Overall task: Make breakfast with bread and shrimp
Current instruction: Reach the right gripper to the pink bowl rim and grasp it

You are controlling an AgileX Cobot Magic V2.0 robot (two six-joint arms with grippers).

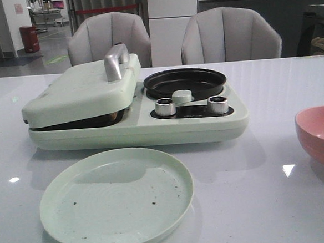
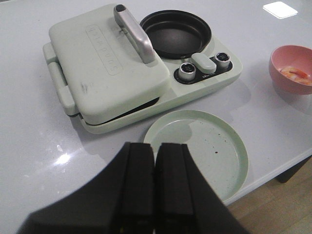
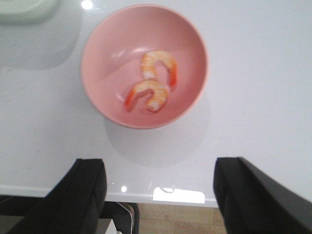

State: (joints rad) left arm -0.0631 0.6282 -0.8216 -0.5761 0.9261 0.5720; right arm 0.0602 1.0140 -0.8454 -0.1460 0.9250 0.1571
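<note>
Two curved orange-pink shrimp (image 3: 152, 83) lie in a pink bowl (image 3: 102, 68) at the table's right edge; the same bowl (image 1: 318, 133) shows in the front view and, with shrimp (image 2: 298, 73), in the left wrist view. My right gripper (image 3: 158, 168) hangs open above the table's front edge, short of the bowl, nothing between its fingers. My left gripper (image 2: 156, 148) is nearly shut, high over the table near the pale green plate (image 2: 229, 156). The bread is out of view. Neither gripper appears in the front view.
A pale green breakfast maker (image 1: 134, 120) stands mid-table, its left lid (image 1: 82, 91) down with a metal handle (image 1: 115, 61), a black round pan (image 1: 184, 82) and two knobs (image 1: 165, 107) on its right. The empty plate (image 1: 63, 217) lies before it. Two chairs stand behind the table.
</note>
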